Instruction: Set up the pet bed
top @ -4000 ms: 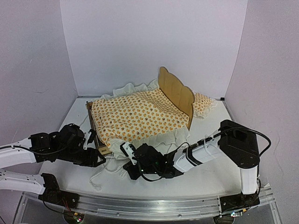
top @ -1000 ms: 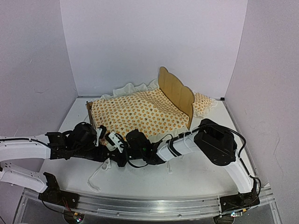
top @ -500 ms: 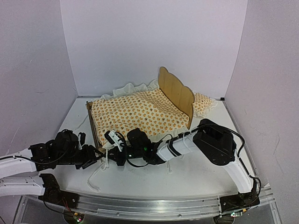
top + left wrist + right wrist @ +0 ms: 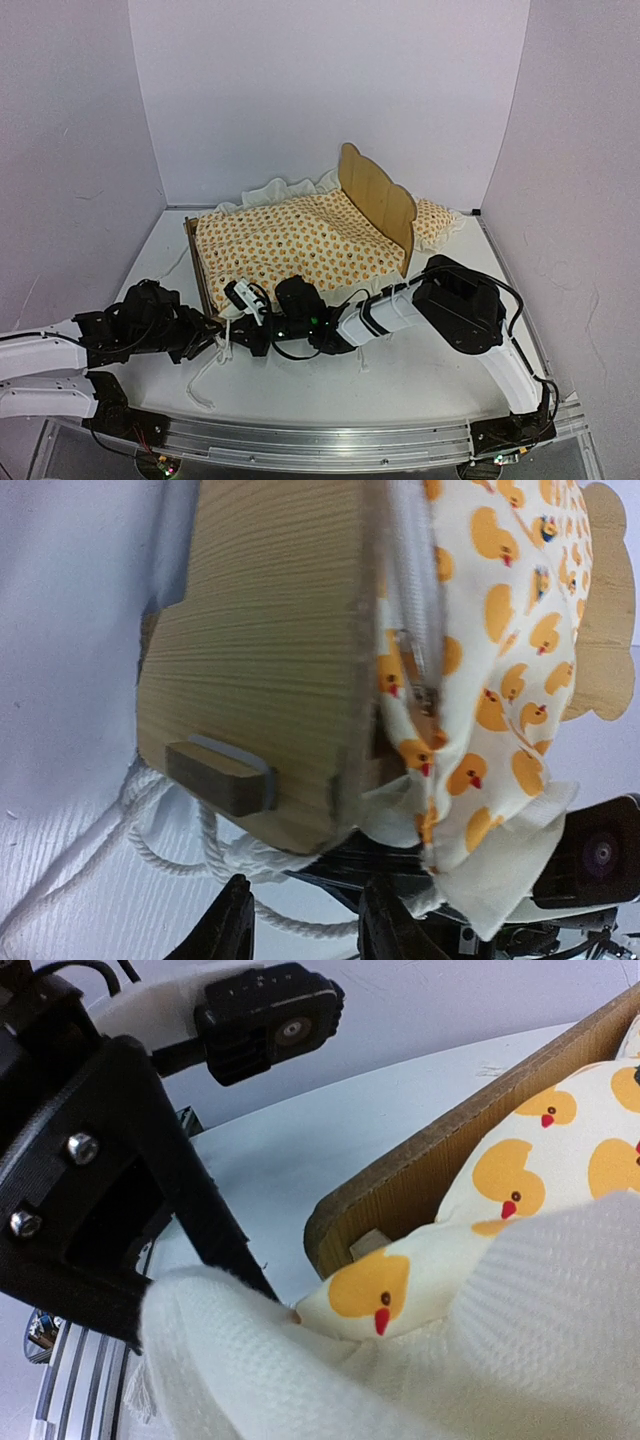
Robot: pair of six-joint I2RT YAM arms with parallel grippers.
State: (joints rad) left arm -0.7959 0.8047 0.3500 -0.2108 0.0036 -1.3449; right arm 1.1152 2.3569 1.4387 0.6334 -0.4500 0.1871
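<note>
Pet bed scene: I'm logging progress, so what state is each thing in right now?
pet bed: upright, covered by bedding.
bedding: spread over the pet bed, near corner pinched.
pillow: lying outside the pet bed, past its head end.
left gripper: open, holding nothing, at the foot end.
right gripper: shut on bedding.
cord: loose on the table.

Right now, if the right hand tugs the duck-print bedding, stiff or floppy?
Likely floppy: duck-print bedding drapes over the pet bed and bunches at the right hand. Probably light: thin cloth. A tug may snag the white cord nearby.
</note>
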